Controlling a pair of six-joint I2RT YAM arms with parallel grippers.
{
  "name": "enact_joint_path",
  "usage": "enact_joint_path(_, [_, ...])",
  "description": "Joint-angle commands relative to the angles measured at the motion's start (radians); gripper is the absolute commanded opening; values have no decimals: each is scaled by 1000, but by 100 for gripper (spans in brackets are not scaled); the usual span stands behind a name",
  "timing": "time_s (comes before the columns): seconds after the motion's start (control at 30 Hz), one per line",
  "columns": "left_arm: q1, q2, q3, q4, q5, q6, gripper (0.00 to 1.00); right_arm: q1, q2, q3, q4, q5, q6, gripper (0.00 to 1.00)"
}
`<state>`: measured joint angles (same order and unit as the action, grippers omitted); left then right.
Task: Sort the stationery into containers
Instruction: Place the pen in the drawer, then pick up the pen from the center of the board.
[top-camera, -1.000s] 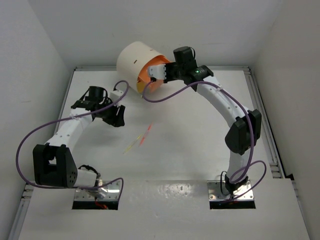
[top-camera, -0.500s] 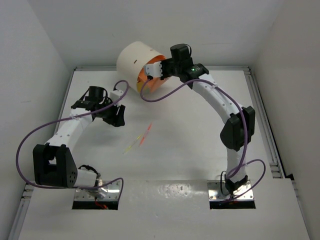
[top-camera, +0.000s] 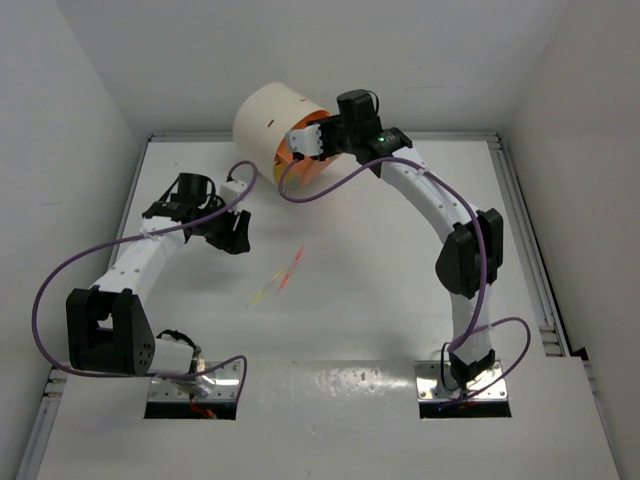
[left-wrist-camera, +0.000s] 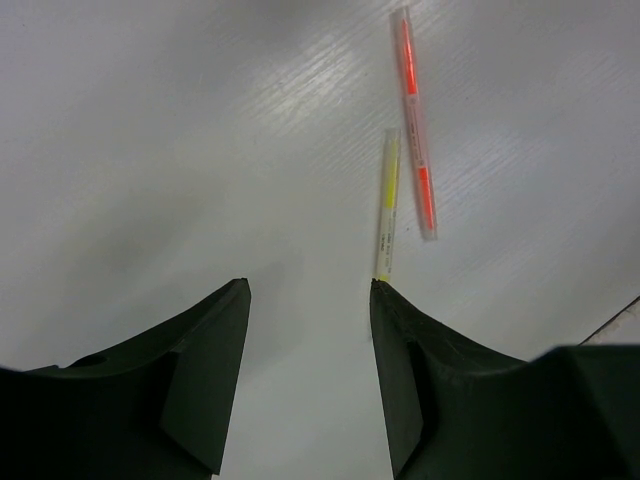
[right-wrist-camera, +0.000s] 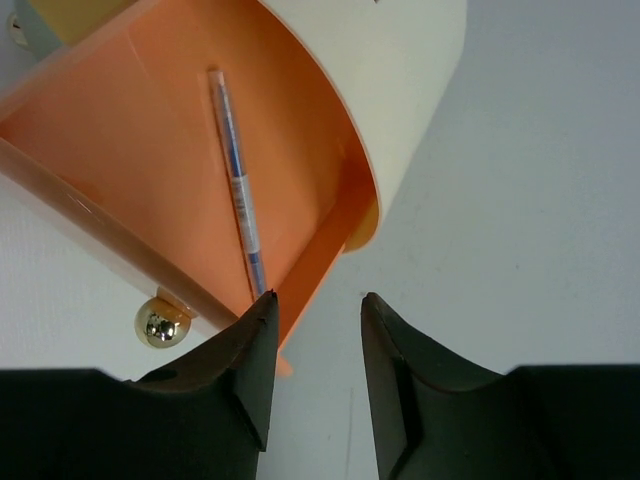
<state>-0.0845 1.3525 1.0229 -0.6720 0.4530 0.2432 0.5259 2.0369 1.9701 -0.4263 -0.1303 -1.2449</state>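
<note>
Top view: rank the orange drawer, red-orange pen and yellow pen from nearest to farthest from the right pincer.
1. The orange drawer, directly beneath the right pincer at the far side.
2. The red-orange pen, lying on mid-table.
3. The yellow pen, beside it but further left and nearer the arm bases.

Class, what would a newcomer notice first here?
The cream cabinet at the back, its orange drawer open with a blue pen inside, under the open right end effector. Then a red pen and a yellow pen side by side in the middle of the table, before the left end effector.
</note>
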Motion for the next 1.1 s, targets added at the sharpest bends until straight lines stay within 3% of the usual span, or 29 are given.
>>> enact_joint_path(0.0, [-3,-27,0,17,26,-7,58,0,-26,44,49,0,13,38])
enact_joint_path(0.27, [-38,-4,0,-12,3,31,54,0,-125,10,124,24,211,36])
enact_joint_path(0.4, [-121,20,-12,-66,-89,76,54,-15,-211,-68,103,61,506,36])
enact_joint_path(0.6, [-247,94,-50,-103,-151,91,55,-64,-366,-249,26,57,780,37])
enact_joint_path(0.83, [-365,209,-35,-63,-233,39,57,-127,-483,-404,-23,41,950,38])
enact_joint_path(1.07, [-391,303,2,-31,-269,-10,53,-159,-532,-482,-48,17,1026,38])
